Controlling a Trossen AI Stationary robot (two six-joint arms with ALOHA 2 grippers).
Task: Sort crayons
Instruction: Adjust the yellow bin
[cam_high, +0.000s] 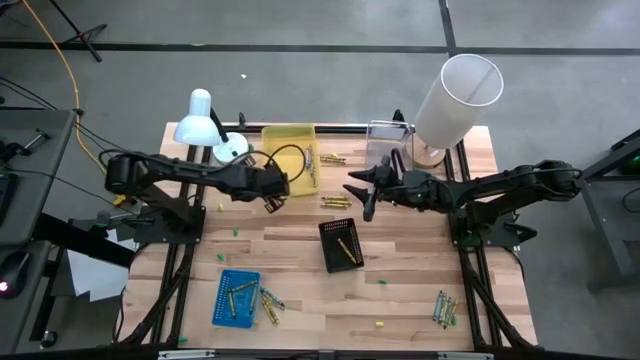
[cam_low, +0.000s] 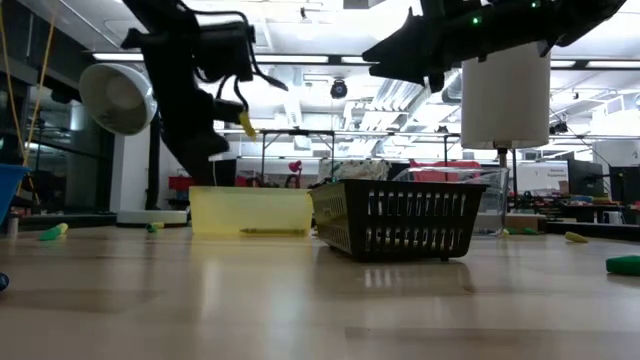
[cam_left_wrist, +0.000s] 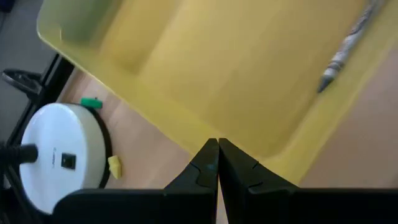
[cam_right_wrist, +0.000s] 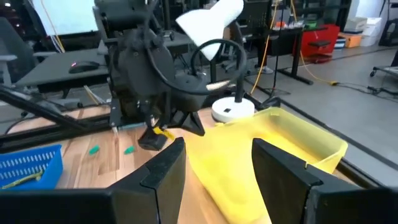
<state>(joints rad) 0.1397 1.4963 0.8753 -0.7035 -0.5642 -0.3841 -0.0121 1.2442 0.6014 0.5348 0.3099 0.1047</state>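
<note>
**Left claw shut and empty by the yellow tray**

Hovering above the near edge of the yellow tray (cam_high: 289, 145), the left claw (cam_high: 271, 186) had its fingers pressed together. The low view and the right wrist view showed a yellow mark on the claw itself, no crayon at its tip, and the claw well clear of the surface (cam_high: 400, 290). The left wrist view showed no crayon between the fingertips, only the tray floor beyond them with one greyish crayon (cam_left_wrist: 346, 47) lying along a wall.

The right claw (cam_high: 362, 190) waited across the middle, jaws standing part open, nothing between them, pointed toward the tray.

Where the rest lay: loose crayons (cam_high: 335, 202) on the surface beside the yellow tray; one in the black basket (cam_high: 340, 244); several in and beside the blue basket (cam_high: 234, 297); a small cluster (cam_high: 444, 306) near the front right corner. A clear bin (cam_high: 385, 143) stood beside the tall white cylinder (cam_high: 455, 98); its contents could not be made out.

Judgement on doing the step well:
- The claw sat over the tray's rim rather than its middle. It held no crayon to let go of.
- The lamp (cam_high: 200, 120) stood close beside the arm, so the path should stay away from its base.
- The right arm looked near enough to matter and should hold off until the left was clear.
</note>
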